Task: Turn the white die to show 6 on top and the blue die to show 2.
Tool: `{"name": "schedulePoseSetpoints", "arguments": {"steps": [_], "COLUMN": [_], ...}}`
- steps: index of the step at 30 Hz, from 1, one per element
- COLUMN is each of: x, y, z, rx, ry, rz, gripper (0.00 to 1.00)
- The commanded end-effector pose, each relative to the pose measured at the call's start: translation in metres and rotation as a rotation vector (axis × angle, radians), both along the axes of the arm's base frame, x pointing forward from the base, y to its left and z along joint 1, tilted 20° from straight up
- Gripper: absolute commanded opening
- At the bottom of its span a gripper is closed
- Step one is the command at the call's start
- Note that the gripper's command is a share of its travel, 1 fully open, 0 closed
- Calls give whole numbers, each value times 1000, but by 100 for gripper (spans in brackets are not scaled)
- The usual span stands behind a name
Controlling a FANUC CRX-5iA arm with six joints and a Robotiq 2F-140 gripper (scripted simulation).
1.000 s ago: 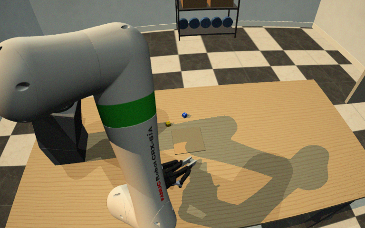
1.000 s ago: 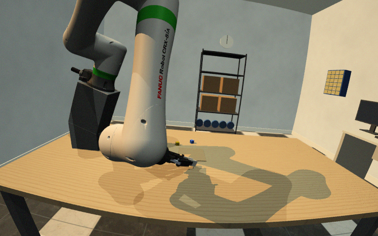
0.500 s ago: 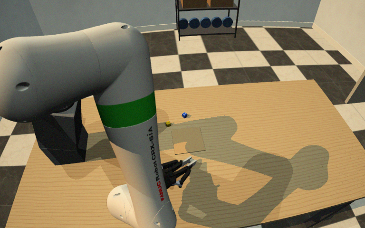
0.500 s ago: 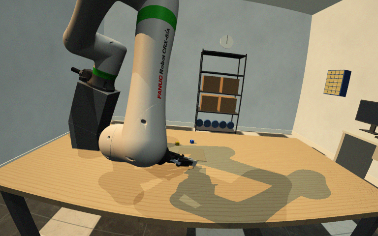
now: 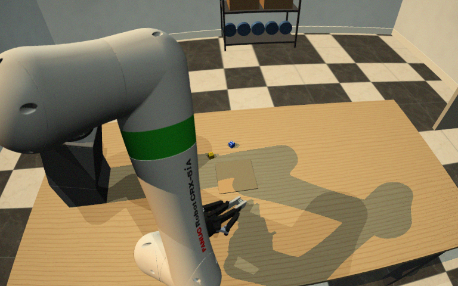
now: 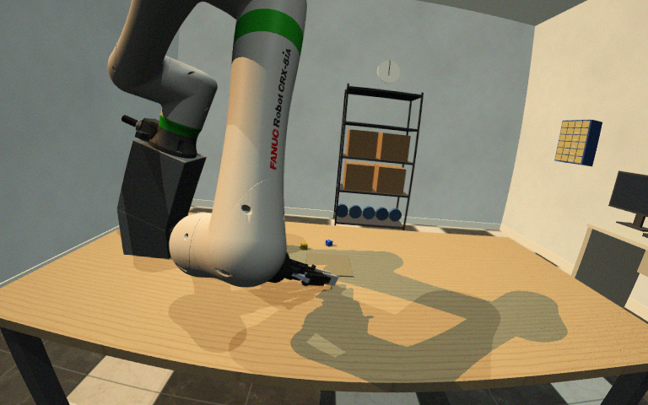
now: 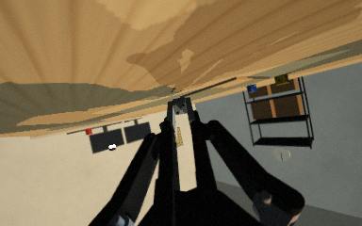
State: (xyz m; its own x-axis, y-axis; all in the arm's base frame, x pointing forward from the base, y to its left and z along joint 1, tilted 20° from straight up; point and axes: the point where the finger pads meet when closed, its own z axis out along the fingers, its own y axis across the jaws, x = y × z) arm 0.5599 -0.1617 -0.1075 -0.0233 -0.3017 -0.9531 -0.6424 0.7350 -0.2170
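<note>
White die [image 5: 240, 202] [image 7: 179, 106] looks to be between the fingertips of your gripper [image 5: 238, 201] [image 6: 332, 279] [image 7: 180, 106], closed on it; pips show in the wrist view, but too small to count. You've got it just off the near side of the mat [image 5: 236, 171] [image 6: 337, 263] [image 7: 212, 87], fingers lying nearly level, low over the table [image 5: 337, 134] [image 6: 429, 253] [image 7: 94, 38]. Can't tell if the die touches wood.

Step in hand, my read: you're rolling the white one over by wrist tilt. Do it w/ a steady grip, keep the knuckles & wrist housing off the wood, and get the lower face parallel to the table before you open. If it's set down here, that's a stopover: it still needs to end fully on the mat, 6 up. Let go a hair above or at contact, approx. no drop, else it'll tip onto an edge. Back out straight along the fingers, so you don't drag it or hook the mat edge.

Check the top no. after release; regrip if it's not 6. Blue die [image 5: 231, 144] [image 6: 328, 243] [image 7: 252, 88] is off the mat, far side, needs 2 up later. Yellow die [image 5: 210, 155] [image 6: 304, 245] [image 7: 282, 79] sits far-left, close to the mat: steer wide, don't nudge it.
</note>
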Motion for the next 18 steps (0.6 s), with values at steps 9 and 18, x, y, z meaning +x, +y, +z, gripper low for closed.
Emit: {"name": "schedulePoseSetpoints", "arguments": {"steps": [9,18], "x": [0,2], "y": [0,0], "z": [0,-5], "rx": [0,0], "ry": [0,0], "rz": [0,0], "gripper": [9,9]}}
